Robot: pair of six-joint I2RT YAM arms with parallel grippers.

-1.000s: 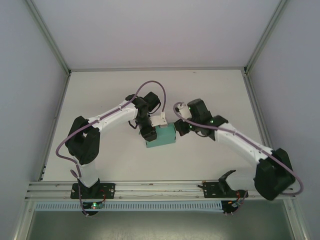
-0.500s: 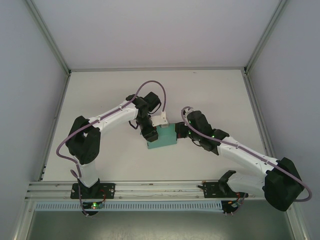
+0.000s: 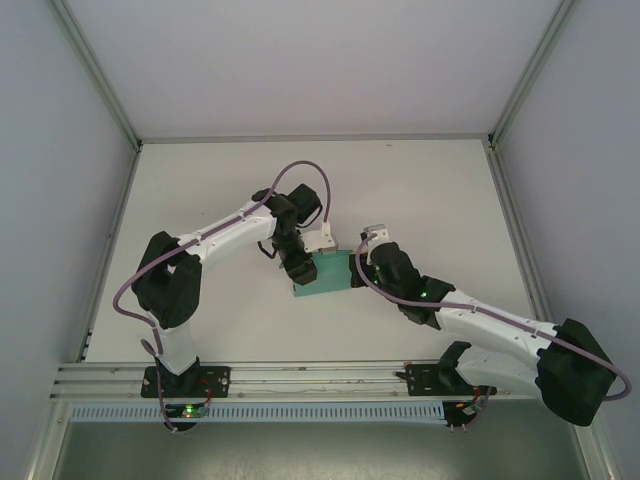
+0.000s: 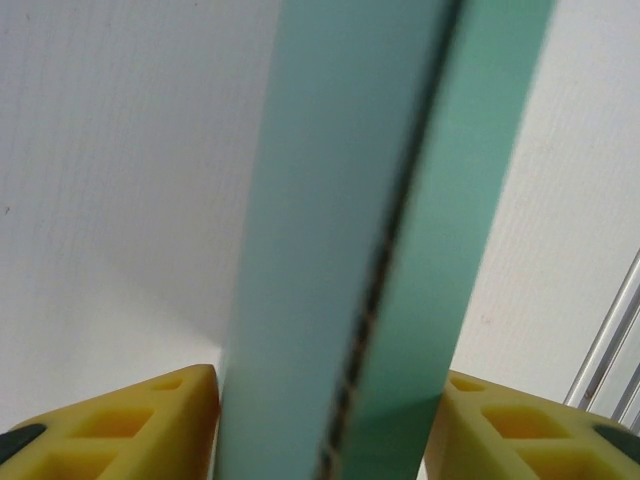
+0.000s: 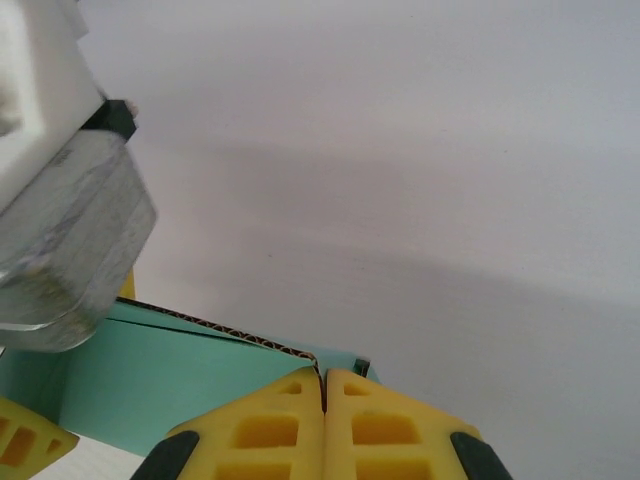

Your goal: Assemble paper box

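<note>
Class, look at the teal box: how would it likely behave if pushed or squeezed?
The box is probably light: its fluted edge shows thin card. Likely hollow, it may buckle under a hard squeeze. Its flat sides suggest it would slide on the smooth table, not roll.

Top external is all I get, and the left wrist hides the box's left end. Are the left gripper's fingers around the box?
Observer: Yes. In the left wrist view the paper box runs between the yellow fingers of the left gripper, one finger close on each side. I cannot tell whether they press it.
Operator: And the right gripper, is it holding anything?
Observer: The box's thin card edge, it seems. In the right wrist view the right gripper is shut, its two fingertips together right at the box's corrugated edge, near a corner.
</note>
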